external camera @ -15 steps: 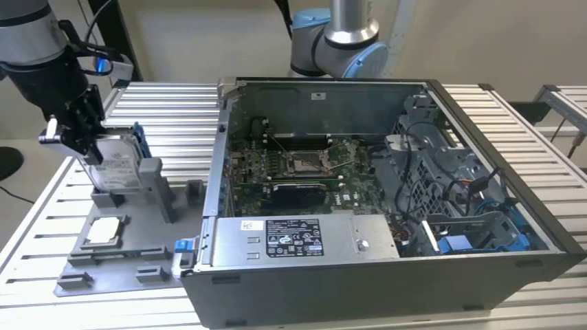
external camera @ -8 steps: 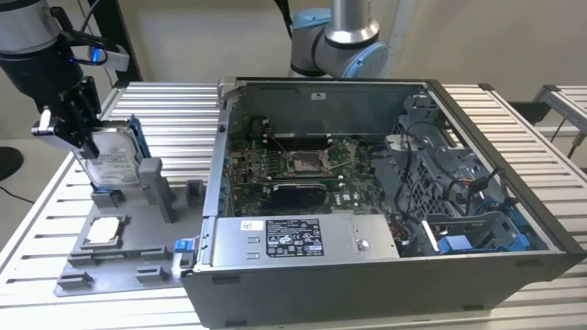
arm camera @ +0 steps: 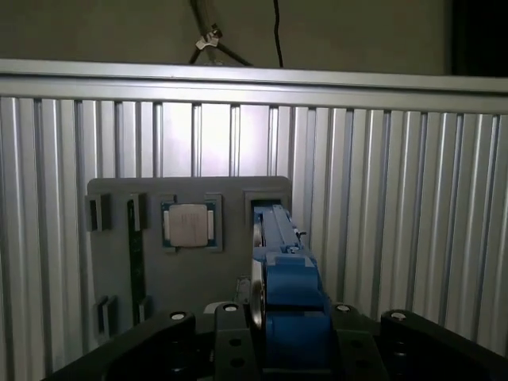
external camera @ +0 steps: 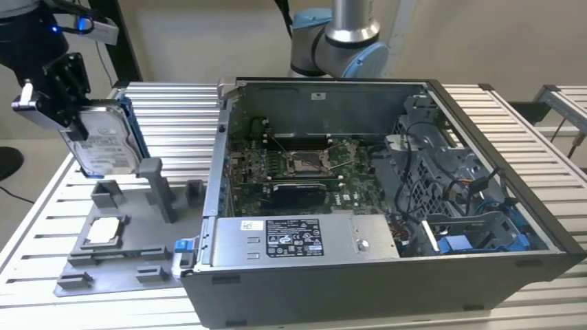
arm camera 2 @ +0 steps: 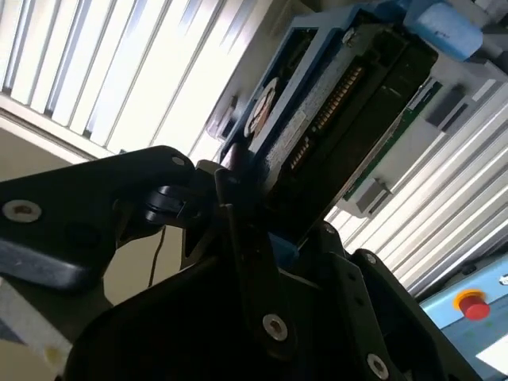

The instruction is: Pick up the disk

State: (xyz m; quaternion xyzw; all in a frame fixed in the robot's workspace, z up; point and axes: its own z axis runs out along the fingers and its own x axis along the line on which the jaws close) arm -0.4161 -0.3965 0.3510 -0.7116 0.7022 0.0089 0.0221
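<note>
At the exterior view's left, above the grey fixture plate (external camera: 137, 256) on the slatted table (external camera: 174, 113), my gripper (external camera: 75, 122) is clenched on the disk (external camera: 108, 148). I hold it by its upper end, so it hangs upright with the white label facing outward and the blue bracket along one edge.

I judge the grasp made and the lift the step in hand. The disk's lower edge sits just above the plate's grey posts (external camera: 154, 180), well apart from the open computer case (external camera: 367, 292). Whatever follows calls for a firm clamp and a straight path, since a tilt could catch the bracket on those posts.

In the first wrist view I see the disk (arm camera: 286, 270) edge-on between my fingers (arm camera: 230, 321), beside the square chip (arm camera: 189, 225) seated in the plate. In the second wrist view the disk's connector end (arm camera 2: 333, 111) juts past my gripper (arm camera 2: 238, 208).

My own black linkage covers the near end of the disk. I cannot tell whether the lower edge is fully clear of its slot.
</note>
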